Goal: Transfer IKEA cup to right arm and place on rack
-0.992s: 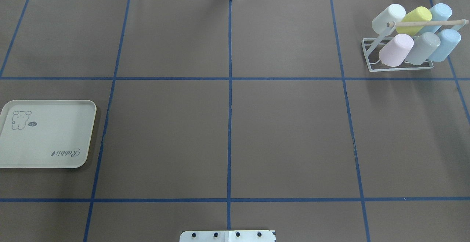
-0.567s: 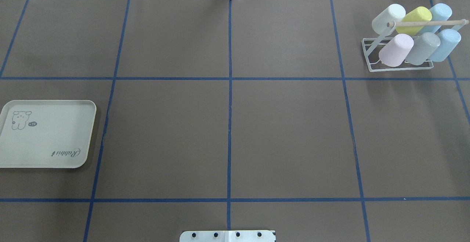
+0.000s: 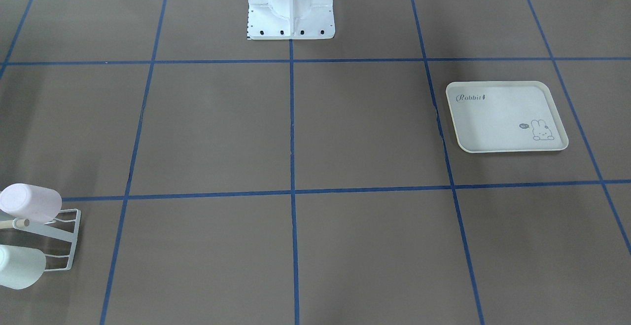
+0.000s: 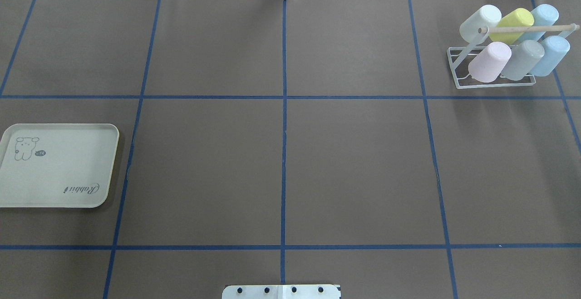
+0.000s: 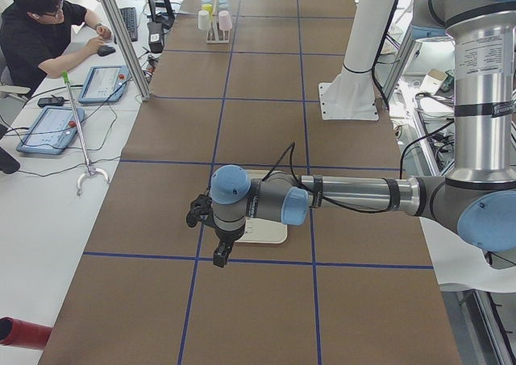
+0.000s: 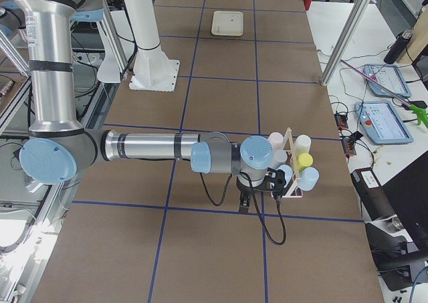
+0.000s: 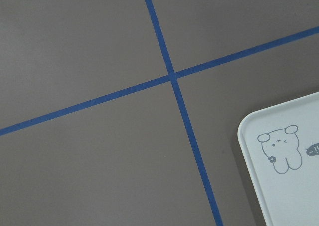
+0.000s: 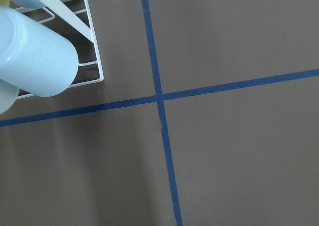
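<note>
The white wire rack [image 4: 494,82] with its wooden rod stands at the table's far right and holds several pastel cups: white [image 4: 480,22], yellow [image 4: 513,24], pink [image 4: 489,62], grey [image 4: 522,59] and two light blue. It also shows in the front-facing view [image 3: 69,236] and the right wrist view [image 8: 92,51]. My right gripper [image 6: 244,201] shows only in the exterior right view, hanging just beside the rack [image 6: 289,157]. My left gripper [image 5: 219,256] shows only in the exterior left view, over the tray's edge. I cannot tell whether either is open or shut.
A cream rabbit-print tray [image 4: 59,167] lies at the table's left edge, also in the left wrist view [image 7: 289,186]. The white robot base [image 3: 291,4] stands at the middle. An operator [image 5: 40,35] sits at a side desk.
</note>
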